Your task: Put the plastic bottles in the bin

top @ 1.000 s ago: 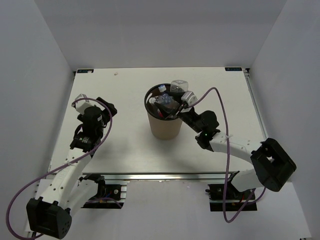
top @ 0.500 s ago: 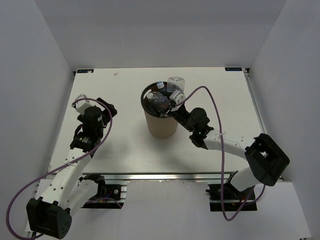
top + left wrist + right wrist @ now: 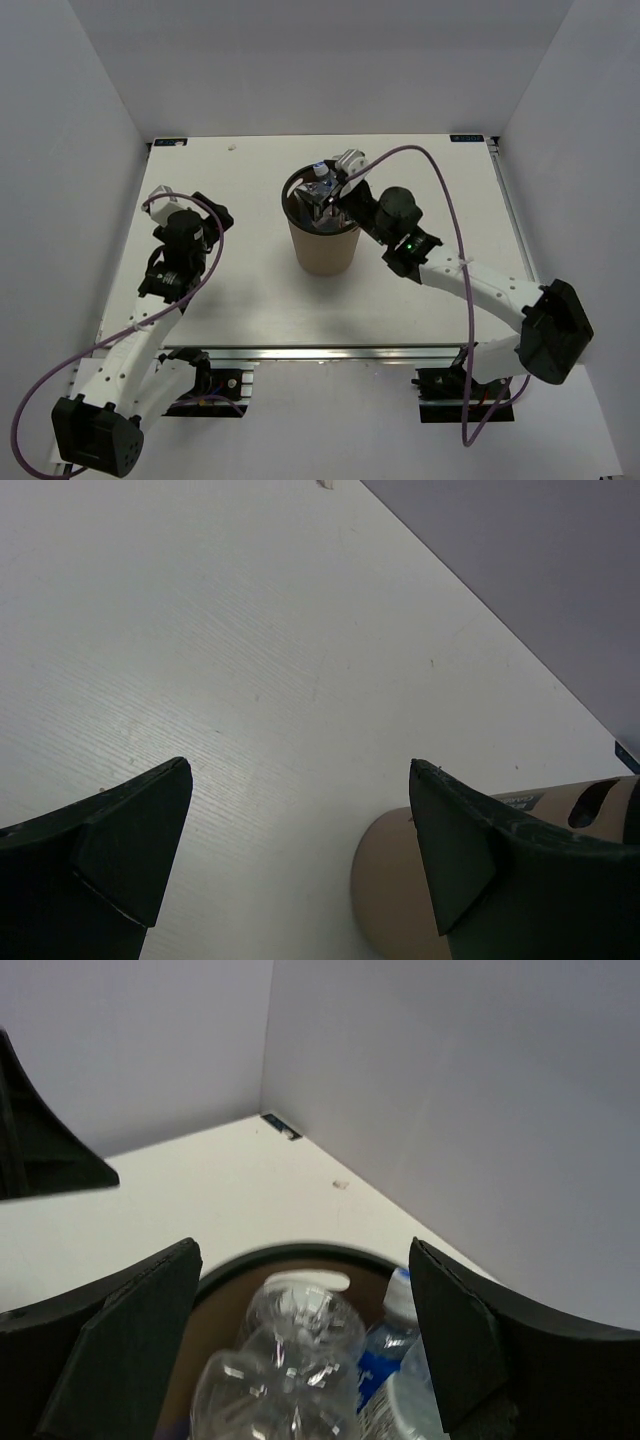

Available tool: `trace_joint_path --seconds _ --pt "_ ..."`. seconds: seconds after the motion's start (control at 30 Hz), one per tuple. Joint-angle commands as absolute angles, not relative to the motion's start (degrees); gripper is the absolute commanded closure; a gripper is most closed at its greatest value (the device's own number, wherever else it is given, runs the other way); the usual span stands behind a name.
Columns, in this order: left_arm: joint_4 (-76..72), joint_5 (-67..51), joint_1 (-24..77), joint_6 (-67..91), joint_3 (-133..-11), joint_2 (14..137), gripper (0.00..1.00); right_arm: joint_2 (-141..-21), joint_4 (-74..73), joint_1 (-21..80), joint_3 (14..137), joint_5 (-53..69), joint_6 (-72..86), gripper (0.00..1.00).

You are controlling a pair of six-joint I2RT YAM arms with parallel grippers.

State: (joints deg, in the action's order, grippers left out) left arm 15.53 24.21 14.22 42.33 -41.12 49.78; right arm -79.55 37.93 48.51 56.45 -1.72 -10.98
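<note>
The brown bin stands mid-table with several clear plastic bottles inside it. My right gripper hovers over the bin's far right rim, open and empty. In the right wrist view my gripper has its jaws wide apart above a clear bottle lying in the bin, beside a blue-labelled, white-capped bottle; the dark rim curves behind them. My left gripper is open and empty over bare table left of the bin. In the left wrist view my gripper frames the table, with the bin's wall at lower right.
White walls enclose the table on the left, back and right. A purple cable loops above my right arm. The table's near edge has a metal rail. No bottle shows on the table surface.
My right gripper moved farther back over the bin. The clear bottle it held above the rim now lies inside the bin, and the jaws stand open. The left arm barely moved.
</note>
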Motion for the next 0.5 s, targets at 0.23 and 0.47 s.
trace_joint_path --seconds 0.23,0.47 --pt "18.81 25.75 14.06 41.05 -48.25 52.12 0.02 -73.05 19.17 48.34 71.54 -19.03 -5.19 0.11" --pt "17.58 25.40 13.97 39.99 -45.89 51.50 0.02 -61.11 5.54 37.64 61.05 -24.27 9.80 0.11"
